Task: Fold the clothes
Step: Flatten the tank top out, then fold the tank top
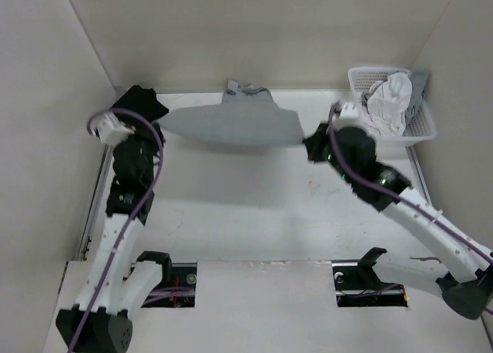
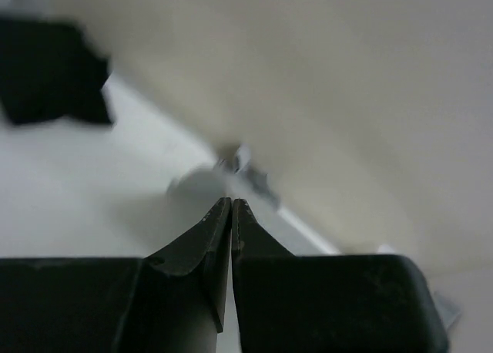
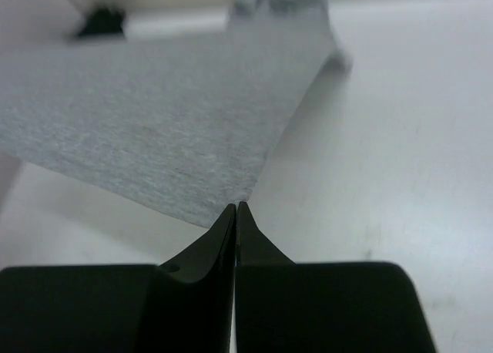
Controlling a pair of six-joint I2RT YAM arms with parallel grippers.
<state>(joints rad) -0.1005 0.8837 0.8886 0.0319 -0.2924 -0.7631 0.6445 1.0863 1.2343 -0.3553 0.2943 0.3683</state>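
While fully closed, right claw [image 3: 235, 207] seemingly nips top [image 3: 154, 129].

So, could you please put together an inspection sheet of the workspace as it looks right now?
Surface: white table, faint marks near the middle.
Job's things: grey top stretched in the air between both tools, shadow beneath it, straps toward the back wall; not yet folded.
Clutter: black cloth bundle in the far left corner; white basket at far right holding pale laundry.
Grippers: left tool shut at the top's left corner, though its own camera shows only some of the grey fabric; right tool shut on the right corner.
Cables: purple cable loops along the left arm.
Surroundings: plain beige walls on three sides.
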